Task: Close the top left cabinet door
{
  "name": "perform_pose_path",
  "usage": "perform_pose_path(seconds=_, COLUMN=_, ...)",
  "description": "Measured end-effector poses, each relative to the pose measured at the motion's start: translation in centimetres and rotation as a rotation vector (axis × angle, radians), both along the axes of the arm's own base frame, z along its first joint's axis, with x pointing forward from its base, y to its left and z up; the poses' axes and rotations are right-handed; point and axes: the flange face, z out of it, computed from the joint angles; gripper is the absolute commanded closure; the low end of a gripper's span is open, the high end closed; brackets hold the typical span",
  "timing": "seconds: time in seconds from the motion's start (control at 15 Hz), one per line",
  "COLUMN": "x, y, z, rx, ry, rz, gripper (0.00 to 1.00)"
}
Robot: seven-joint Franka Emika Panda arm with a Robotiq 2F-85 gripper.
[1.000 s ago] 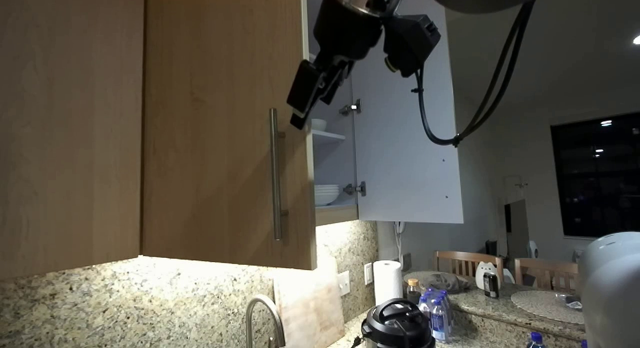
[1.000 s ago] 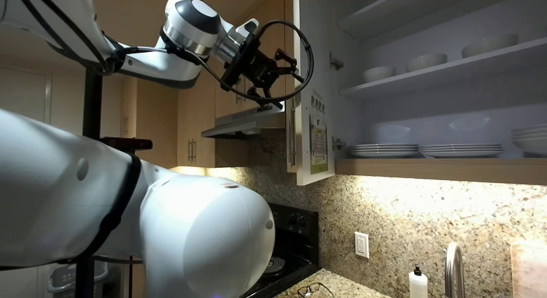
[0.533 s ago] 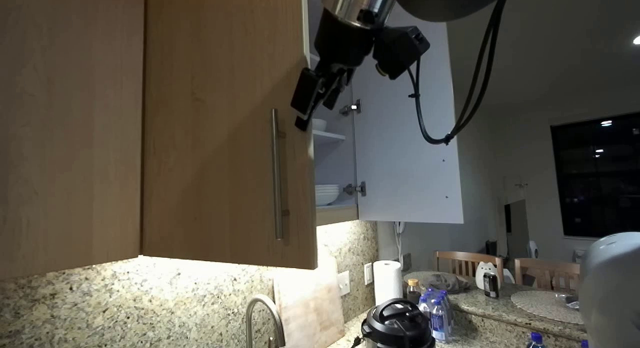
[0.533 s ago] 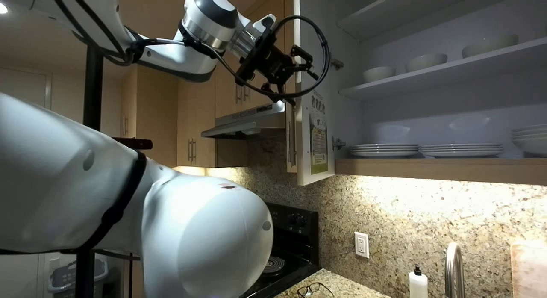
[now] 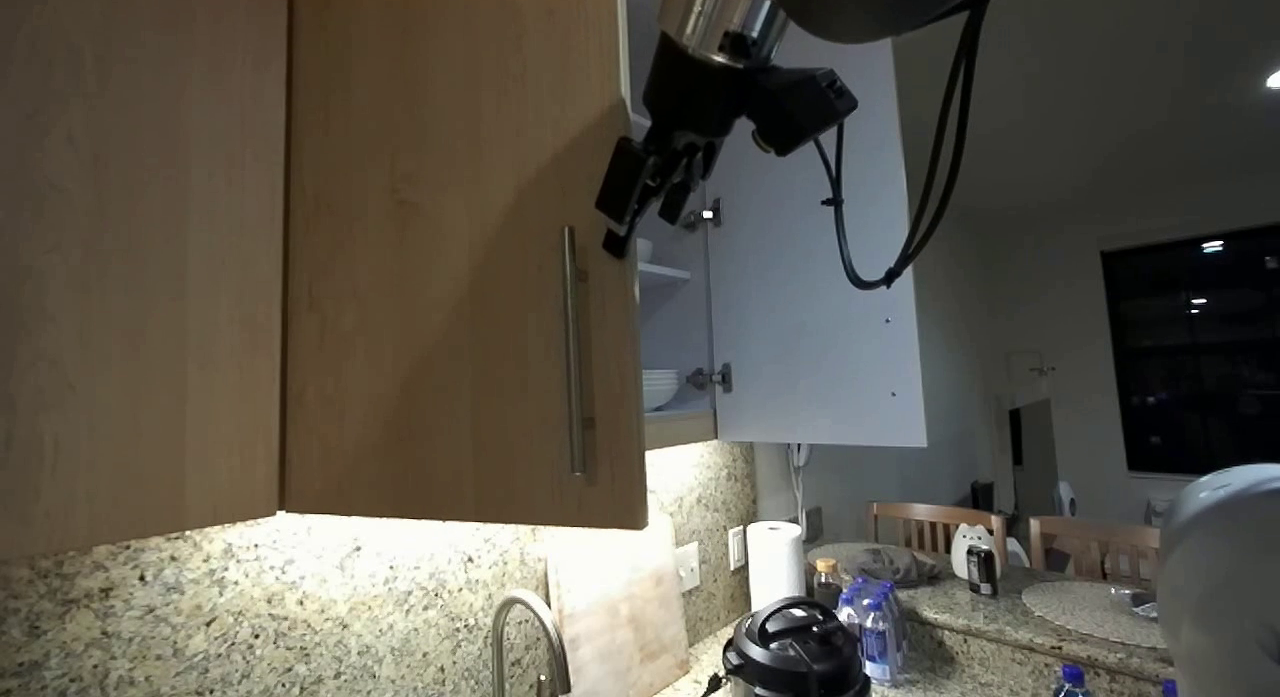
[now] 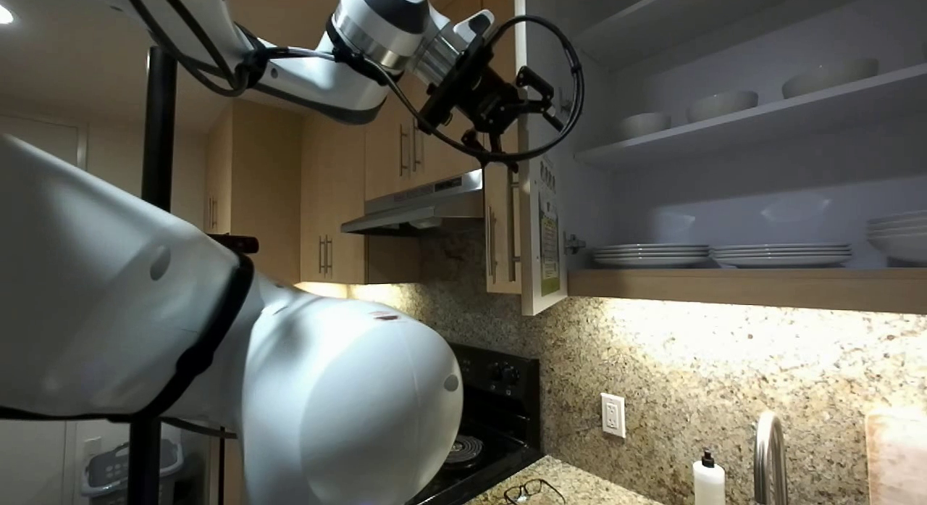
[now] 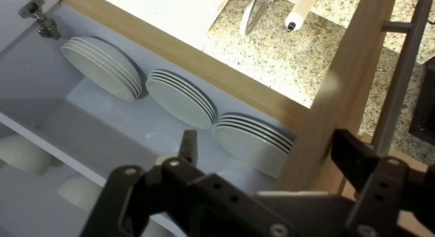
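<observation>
The top left cabinet door, a tall, flat panel of light-brown wood grain, carries near its free edge a bar handle of slim silver metal. It stands swung out from its cabinet, above the countertop and toward that surface's stove-side edge. Inside, smooth white shelves bear rounded white bowls and stacks of flat, glossy plates; at the opposite end a white-faced door panel hangs outward on metal hinges. The backsplash is speckled granite. Before it rise an arched steel faucet and a white soap bottle with a black pump, while thin-framed eyeglasses lie on the countertop near its edge beside the black stove. The gripper, black and angular, has its fingers spread wide and straddles the door's free edge: in the wrist view, one finger stands on the cabinet-interior side, apart from the wood, and the other lies at the outer face, between the free edge and the bar handle. Whether this latter finger presses on the wood cannot be told. In an exterior view, its fingertip appears just beside the handle's upper end, the door's broad face extending away from the gripper toward an adjoining plain wood panel.
</observation>
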Motion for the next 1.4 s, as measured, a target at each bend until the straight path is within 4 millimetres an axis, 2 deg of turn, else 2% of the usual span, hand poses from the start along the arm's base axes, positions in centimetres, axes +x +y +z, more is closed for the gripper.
perform_pose_path(seconds=0.47, x=0.9, y=-4.2, z=0.8, rx=0.071, ry=0.002, rz=-0.067, gripper=0.0)
perform_pose_path(seconds=0.93, x=1.5, y=-7.1, z=1.2, rx=0.104, ry=-0.001, rz=-0.137, gripper=0.0)
perform_pose_path(seconds=1.2, x=1.8, y=-7.5, z=1.0, rx=0.105, ry=0.005, rz=-0.151, gripper=0.0)
perform_pose_path(seconds=1.4, x=0.8, y=-5.8, z=1.1, rx=0.08, ry=0.003, rz=-0.125, gripper=0.0)
